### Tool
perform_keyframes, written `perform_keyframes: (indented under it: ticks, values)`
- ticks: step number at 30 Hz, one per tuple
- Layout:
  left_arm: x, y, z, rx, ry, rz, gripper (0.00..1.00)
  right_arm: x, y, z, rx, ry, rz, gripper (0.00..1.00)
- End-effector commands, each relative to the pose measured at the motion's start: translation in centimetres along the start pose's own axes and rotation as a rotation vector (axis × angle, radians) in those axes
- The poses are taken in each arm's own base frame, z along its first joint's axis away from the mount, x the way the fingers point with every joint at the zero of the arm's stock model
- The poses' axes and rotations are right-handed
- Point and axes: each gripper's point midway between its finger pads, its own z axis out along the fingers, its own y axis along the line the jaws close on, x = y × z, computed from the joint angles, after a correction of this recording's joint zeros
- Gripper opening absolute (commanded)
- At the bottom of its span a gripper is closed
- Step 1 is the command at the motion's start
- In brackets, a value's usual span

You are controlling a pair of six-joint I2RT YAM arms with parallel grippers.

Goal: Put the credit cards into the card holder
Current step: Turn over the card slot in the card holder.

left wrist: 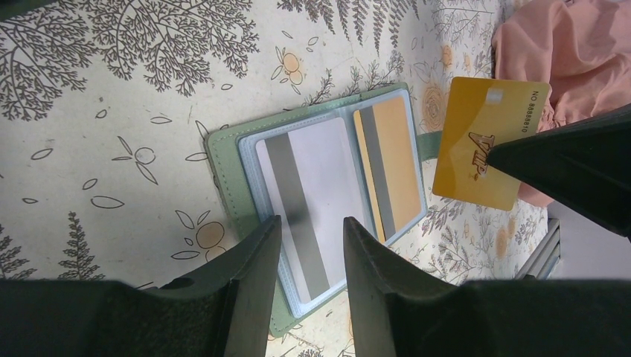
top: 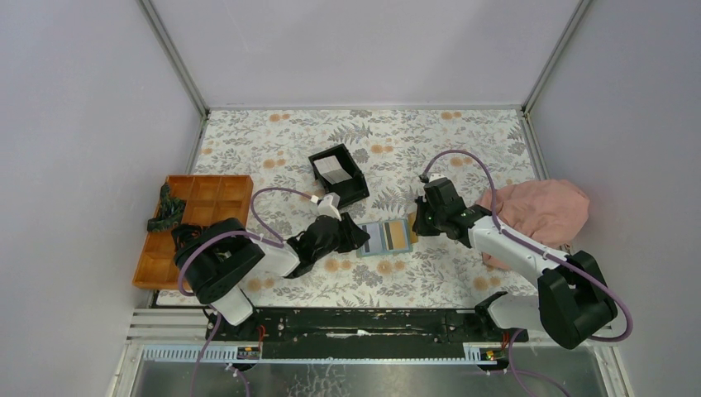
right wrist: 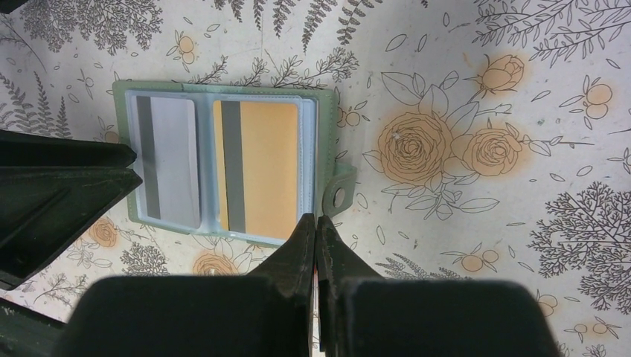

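The sage-green card holder (top: 385,237) lies open on the floral table. In the left wrist view (left wrist: 227,178) its clear sleeves hold a pale grey-white card (left wrist: 327,171) and an orange card (left wrist: 398,160). My left gripper (left wrist: 312,223) is open and empty, its fingers straddling the holder's edge over the white card. My right gripper (right wrist: 316,223) is shut on a thin yellow "VIP" card (left wrist: 484,141), held on edge just off the holder's clasp side (right wrist: 338,195). More pale cards (top: 333,168) lie in the black box.
The black open-top box (top: 339,175) stands behind the holder. An orange compartment tray (top: 198,223) sits at the left. A pink cloth (top: 541,211) lies at the right, under the right arm. The left gripper's fingers (right wrist: 59,186) show at the left of the right wrist view.
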Motion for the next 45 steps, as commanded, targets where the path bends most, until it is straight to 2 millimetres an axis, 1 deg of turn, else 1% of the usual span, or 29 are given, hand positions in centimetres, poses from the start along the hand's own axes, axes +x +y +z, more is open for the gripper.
perform_keyframes:
  ticks: [1, 16, 25, 39, 45]
  values:
    - [0.4, 1.2, 0.4, -0.055, 0.012, 0.03, 0.44, -1.9, 1.3, -0.5, -0.047, -0.046, -0.011, 0.0]
    - [0.5, 1.4, 0.4, -0.062, 0.013, 0.028, 0.44, -0.9, 1.6, 0.6, -0.058, -0.017, -0.015, 0.0]
    - [0.6, 1.5, 0.4, -0.062, 0.013, 0.026, 0.44, -0.6, 1.9, 0.9, -0.067, -0.01, -0.016, 0.0]
    - [0.7, 1.5, 0.4, -0.062, 0.015, 0.026, 0.43, -0.7, 2.4, 0.6, -0.068, -0.01, -0.029, 0.0]
    - [0.8, 1.8, 0.4, -0.067, 0.019, 0.025, 0.43, -1.3, 2.8, 0.1, -0.075, -0.025, -0.03, 0.0]
